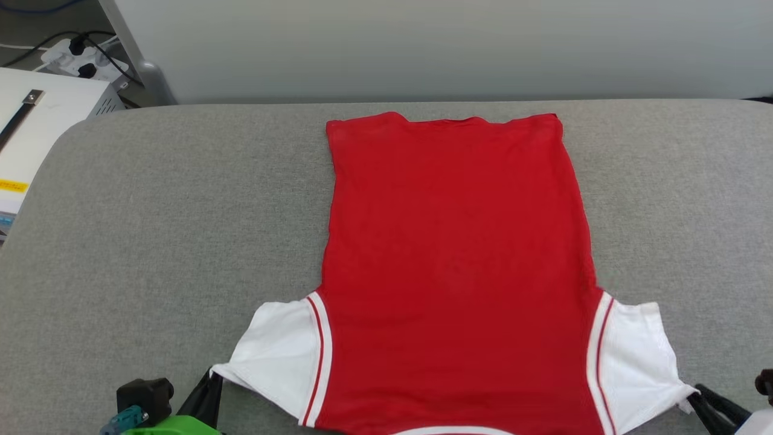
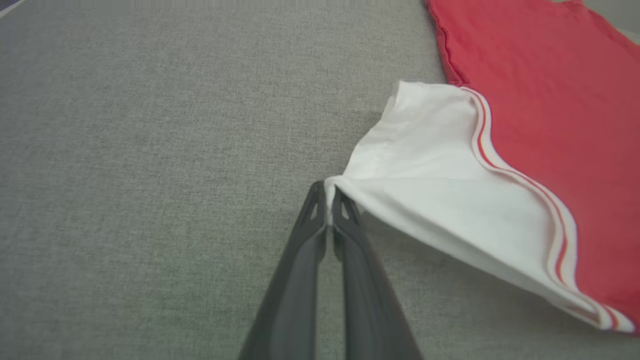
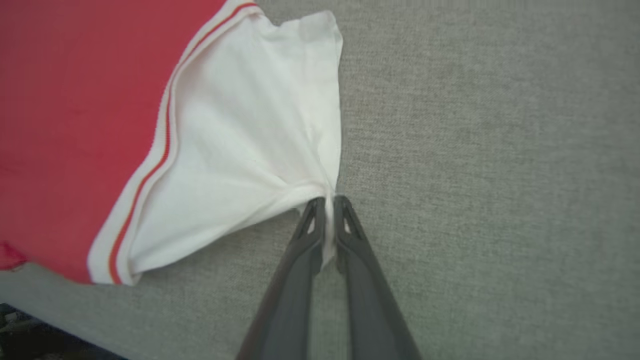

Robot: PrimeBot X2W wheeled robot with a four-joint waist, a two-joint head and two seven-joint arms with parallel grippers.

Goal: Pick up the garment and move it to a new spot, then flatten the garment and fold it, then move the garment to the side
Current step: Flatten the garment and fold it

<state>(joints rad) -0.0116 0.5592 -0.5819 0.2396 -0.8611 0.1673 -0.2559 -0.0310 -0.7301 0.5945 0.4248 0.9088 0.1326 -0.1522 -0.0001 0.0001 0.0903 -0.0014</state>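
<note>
The garment (image 1: 459, 241) lies spread on the grey cushioned surface (image 1: 151, 229), plain red back up, hem at the far end and white sleeves toward me. My left gripper (image 1: 211, 376) is at the lower left, shut on the tip of the left white sleeve (image 2: 425, 175). The left wrist view shows its fingertips (image 2: 328, 192) pinching the cloth and pulling the sleeve taut. Low on the right, my right gripper (image 1: 697, 391) is shut on the tip of the other sleeve (image 3: 250, 140). White cloth is squeezed between its fingers (image 3: 328, 200). The red body (image 3: 75, 100) lies flat.
A white box (image 1: 36, 121) and a power strip with black plugs (image 1: 84, 57) stand off the surface at the far left. A pale wall (image 1: 423, 42) runs behind. The surface's near edge (image 3: 60, 305) drops off beside the right sleeve. Bare grey surface lies left and right of the garment.
</note>
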